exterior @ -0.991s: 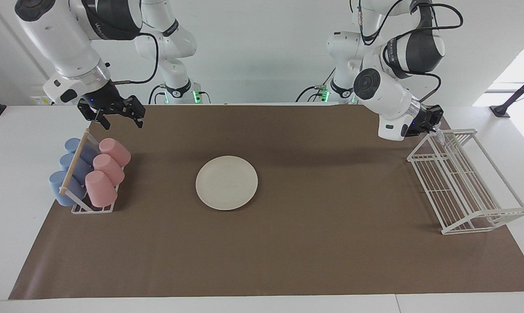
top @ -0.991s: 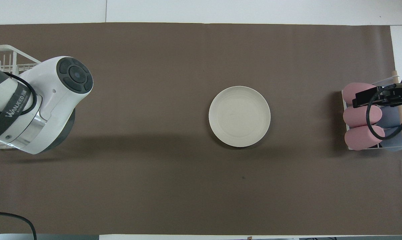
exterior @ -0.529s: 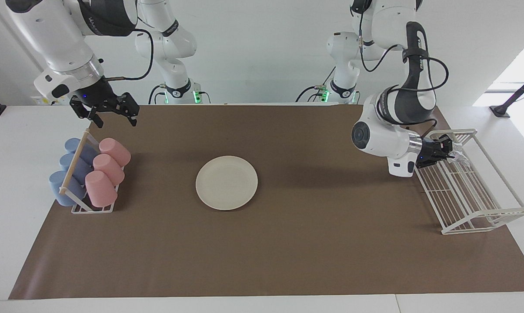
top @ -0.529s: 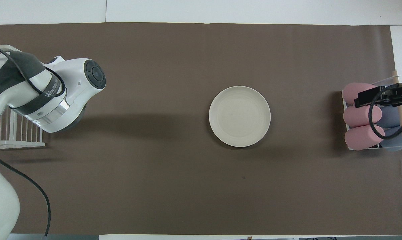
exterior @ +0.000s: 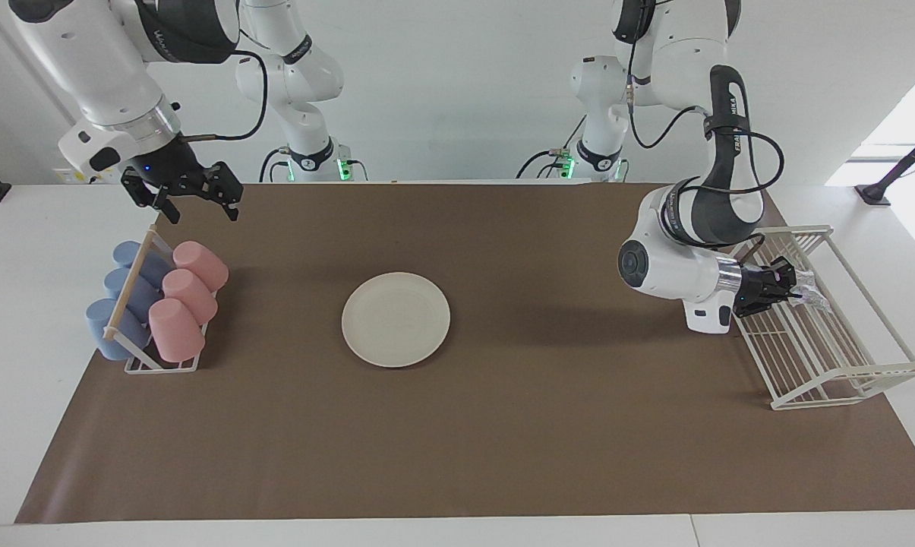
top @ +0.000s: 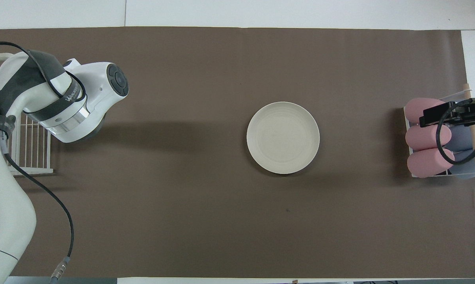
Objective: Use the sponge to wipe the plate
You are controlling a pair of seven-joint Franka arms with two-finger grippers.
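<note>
The cream-white plate (exterior: 395, 319) (top: 283, 137) lies flat in the middle of the brown mat. My left gripper (exterior: 790, 293) is low over the white wire rack (exterior: 833, 346), shut on the sponge (exterior: 808, 293), a small silvery wad that sticks out past the fingertips. In the overhead view the left arm hides both gripper and sponge. My right gripper (exterior: 196, 203) hangs open and holds nothing, above the end of the cup rack nearest the robots.
A holder (exterior: 161, 365) with three pink cups (exterior: 191, 292) and blue cups (exterior: 127, 300) on their sides stands at the right arm's end. The wire rack (top: 28, 146) takes up the left arm's end. The brown mat (exterior: 503, 425) covers most of the table.
The left arm has swung down and away from the robots, carrying the sponge lower over the wire rack. The right gripper shifted slightly early on, then held still.
</note>
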